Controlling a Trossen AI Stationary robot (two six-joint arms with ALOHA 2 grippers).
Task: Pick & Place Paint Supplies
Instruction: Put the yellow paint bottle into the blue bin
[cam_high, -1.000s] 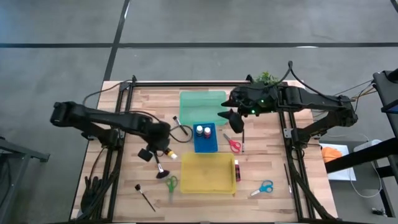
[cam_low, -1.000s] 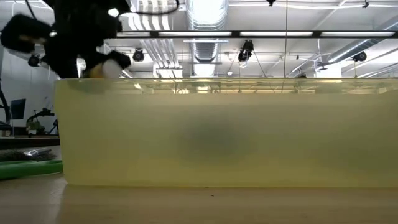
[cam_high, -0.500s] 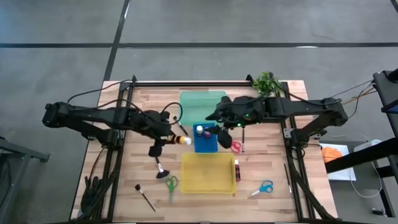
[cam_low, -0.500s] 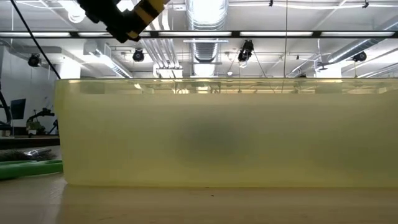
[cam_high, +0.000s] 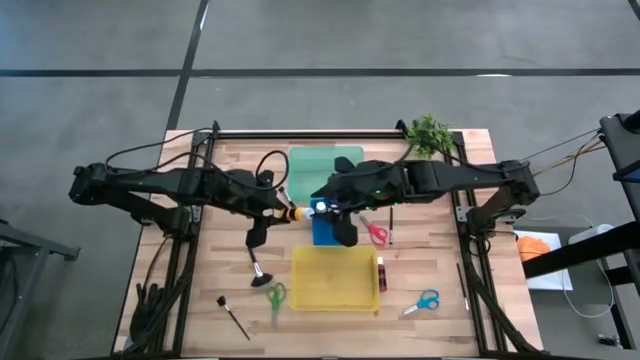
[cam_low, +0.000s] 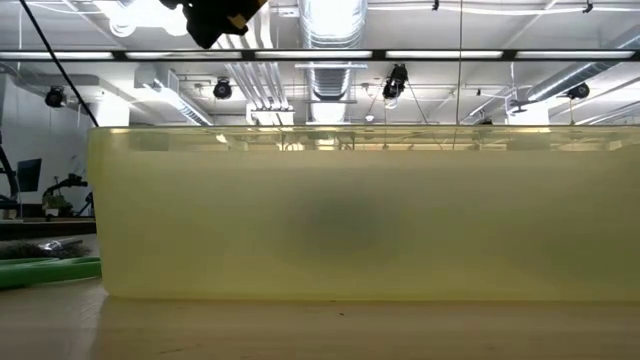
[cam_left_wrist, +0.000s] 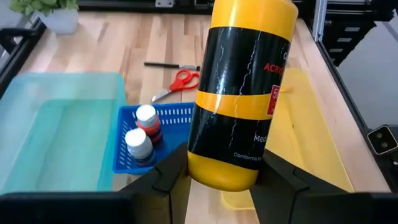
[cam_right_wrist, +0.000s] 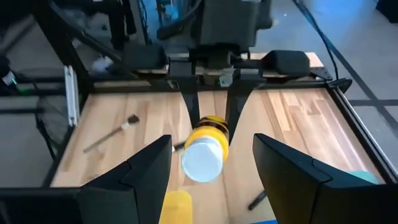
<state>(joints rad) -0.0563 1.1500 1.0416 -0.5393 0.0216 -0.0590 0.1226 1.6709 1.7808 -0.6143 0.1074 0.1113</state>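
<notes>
A yellow paint bottle with black bands (cam_left_wrist: 239, 93) and a white cap (cam_right_wrist: 202, 163) is in my left gripper (cam_high: 283, 212), lifted above the table just left of the blue tray (cam_high: 330, 232). The bottle (cam_high: 298, 213) lies about level, its cap toward the right arm. My right gripper (cam_high: 330, 212) is open over the blue tray. Its fingers (cam_right_wrist: 149, 168) stand on either side of the cap without touching it. In the low view only the left gripper with a bit of yellow (cam_low: 215, 15) shows at the top. My left gripper pinches the bottle's base end (cam_left_wrist: 217, 171) between its two fingers (cam_left_wrist: 171, 174), one on each side. It comes slanting down from the table's left. The bottle sticks out forward past the fingers, lifted clear, cap end away from the wrist.
Two white-capped bottles (cam_left_wrist: 142, 130) stand in the blue tray. Green tray (cam_high: 325, 165) sits farther back, yellow tray (cam_high: 335, 278) nearer. Red scissors (cam_high: 376, 233), green scissors (cam_high: 275, 293), blue scissors (cam_high: 427, 300), brushes (cam_high: 255, 268), a magenta bottle (cam_high: 381, 272) and a plant (cam_high: 428, 130) lie around.
My left gripper has carried the bottle up and toward the table's right and far side, ending beside the blue tray. My right gripper has moved from the green tray's right edge toward the left and nearer, over the blue tray, up to the bottle's cap.
</notes>
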